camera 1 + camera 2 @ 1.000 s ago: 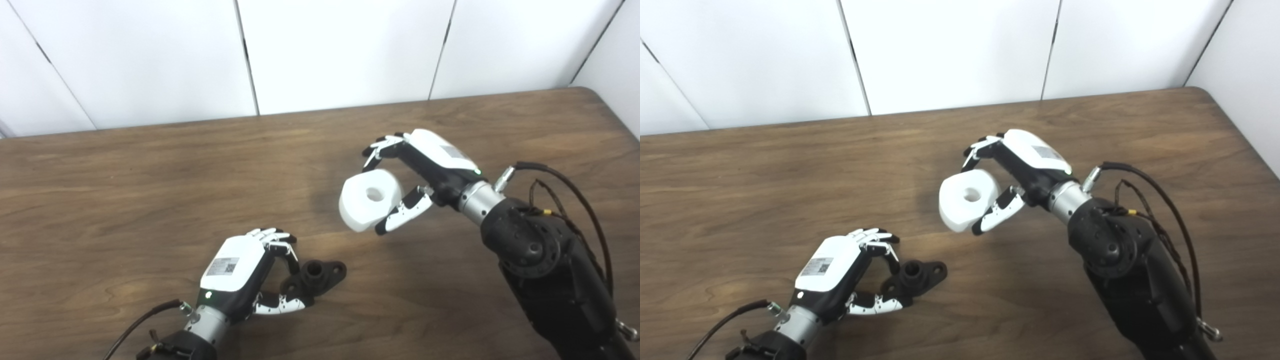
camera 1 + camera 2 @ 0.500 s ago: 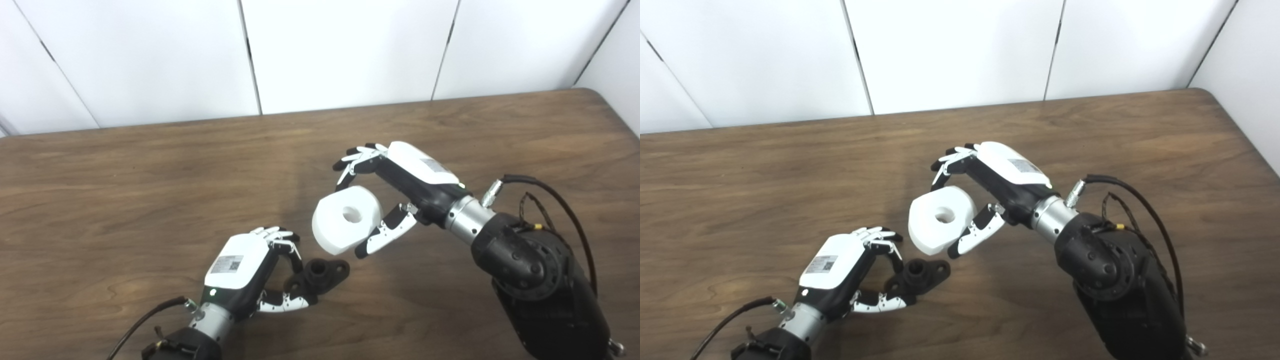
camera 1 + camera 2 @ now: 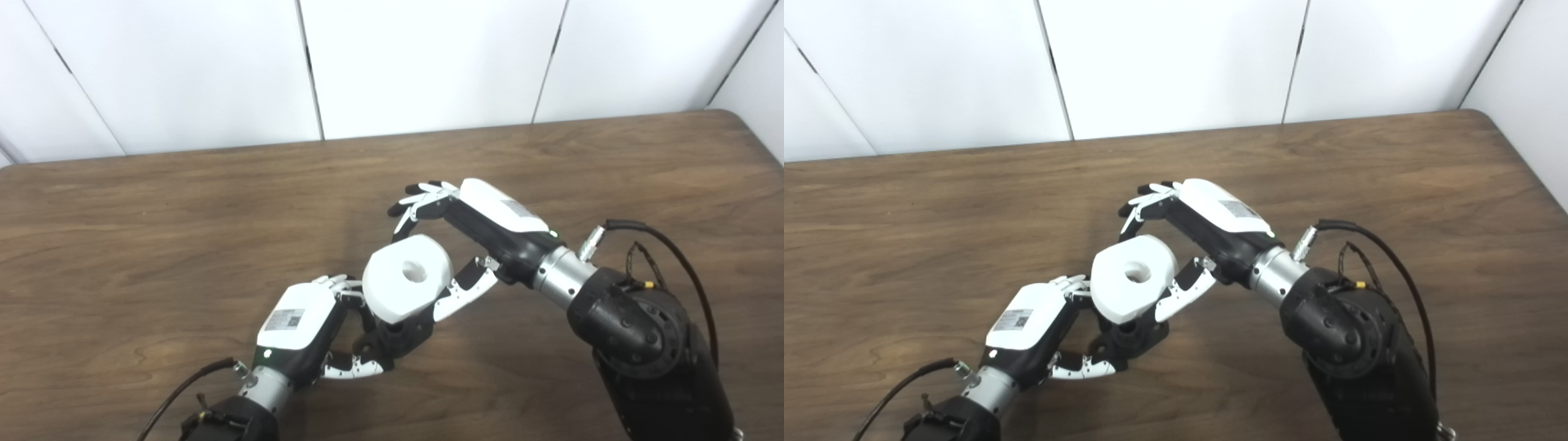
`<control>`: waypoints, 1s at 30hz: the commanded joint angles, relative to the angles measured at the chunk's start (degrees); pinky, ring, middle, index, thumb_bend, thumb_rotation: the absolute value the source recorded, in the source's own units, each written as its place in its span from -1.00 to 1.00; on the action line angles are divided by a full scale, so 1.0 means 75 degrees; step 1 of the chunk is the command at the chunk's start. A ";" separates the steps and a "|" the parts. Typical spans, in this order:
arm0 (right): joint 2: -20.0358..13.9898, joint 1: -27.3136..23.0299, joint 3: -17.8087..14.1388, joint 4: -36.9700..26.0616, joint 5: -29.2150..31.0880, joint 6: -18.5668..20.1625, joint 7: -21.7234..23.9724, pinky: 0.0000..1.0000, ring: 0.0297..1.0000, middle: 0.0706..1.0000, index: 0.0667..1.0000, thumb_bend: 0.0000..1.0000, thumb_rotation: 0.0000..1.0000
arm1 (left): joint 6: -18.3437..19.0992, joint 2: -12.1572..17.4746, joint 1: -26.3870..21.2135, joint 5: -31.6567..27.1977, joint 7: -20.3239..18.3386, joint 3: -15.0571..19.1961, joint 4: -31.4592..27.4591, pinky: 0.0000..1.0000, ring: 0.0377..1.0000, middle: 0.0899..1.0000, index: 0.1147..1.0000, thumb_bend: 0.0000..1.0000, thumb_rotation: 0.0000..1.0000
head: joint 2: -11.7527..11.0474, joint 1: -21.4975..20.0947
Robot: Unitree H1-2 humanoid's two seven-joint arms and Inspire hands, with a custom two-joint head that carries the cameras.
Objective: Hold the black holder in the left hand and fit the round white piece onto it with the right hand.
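The black holder (image 3: pixel 398 335) is gripped by the left hand (image 3: pixel 303 327) on the table (image 3: pixel 153 245). The round white piece (image 3: pixel 406 285) is pinched by the right hand (image 3: pixel 484 236), right above the holder.

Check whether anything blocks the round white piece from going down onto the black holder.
Nothing visible does. The right robot hand holds the round white plastic piece just above the black plastic holder, which the left robot hand grips from its left side.
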 commanded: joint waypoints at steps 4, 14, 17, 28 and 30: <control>-0.0108 -0.0062 0.0089 -0.0130 -0.0054 -0.0162 -0.0128 1.00 0.86 0.60 -0.12 0.05 -0.72 | 0.0285 0.0006 0.0141 0.0210 -0.0730 -0.0267 0.0342 0.77 0.73 0.60 -0.15 0.02 -0.87 | 0.0034 0.0014; -0.0337 0.0041 0.0338 0.0075 -0.0402 -0.0315 -0.0166 1.00 0.88 0.61 -0.11 0.05 -0.72 | 0.0287 -0.0031 0.0112 0.0284 -0.0724 -0.0292 0.0382 0.76 0.73 0.59 -0.15 0.02 -0.87 | 0.0027 0.0021; -0.0390 0.0103 0.0401 0.0153 -0.0469 -0.0466 -0.0228 1.00 0.88 0.61 -0.11 0.05 -0.72 | 0.0315 -0.0043 0.0102 0.0314 -0.0763 -0.0303 0.0370 0.77 0.73 0.60 -0.15 0.02 -0.87 | 0.0018 0.0001; -0.0415 0.0287 0.0466 0.0431 -0.0528 -0.0680 -0.0387 1.00 0.90 0.61 -0.11 0.05 -0.72 | 0.0356 -0.0076 0.0075 0.0313 -0.0828 -0.0316 0.0372 0.78 0.74 0.60 -0.15 0.02 -0.87 | -0.0010 -0.0008; -0.0402 0.0316 0.0480 0.0492 -0.0520 -0.0735 -0.0443 1.00 0.90 0.61 -0.11 0.05 -0.72 | 0.0347 -0.0066 0.0063 0.0326 -0.0841 -0.0327 0.0382 0.79 0.75 0.61 -0.15 0.02 -0.87 | -0.0013 -0.0011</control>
